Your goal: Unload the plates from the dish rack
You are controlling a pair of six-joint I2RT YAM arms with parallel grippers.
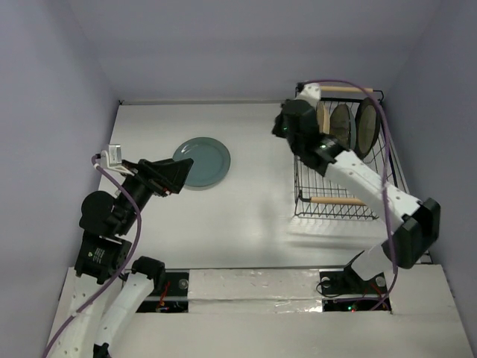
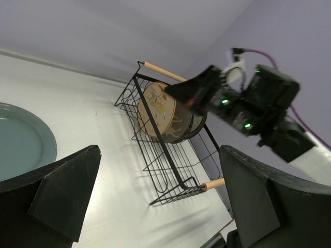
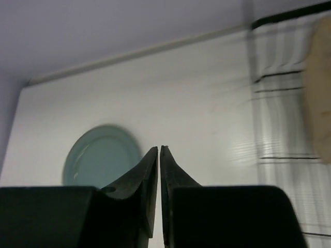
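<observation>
A plain teal plate [image 1: 203, 162] lies flat on the table at centre left. The black wire dish rack [image 1: 332, 216] stands at the right, with three plates [image 1: 340, 125] upright at its far end. My left gripper [image 1: 177, 177] hovers open and empty at the teal plate's near-left edge. In the left wrist view its fingers frame the rack [image 2: 169, 159] and a tan floral plate [image 2: 163, 111]. My right gripper [image 1: 282, 128] is shut and empty, just left of the rack's far end. In the right wrist view its tips [image 3: 159, 150] meet above the table, right of the teal plate [image 3: 101, 155].
The rack has light wooden handles at its near end [image 1: 337, 201] and far end [image 1: 339, 90]. Purple walls enclose the table on three sides. The right arm [image 1: 373, 183] reaches over the rack's near half. The rack [image 3: 289, 15] looks blurred in the right wrist view.
</observation>
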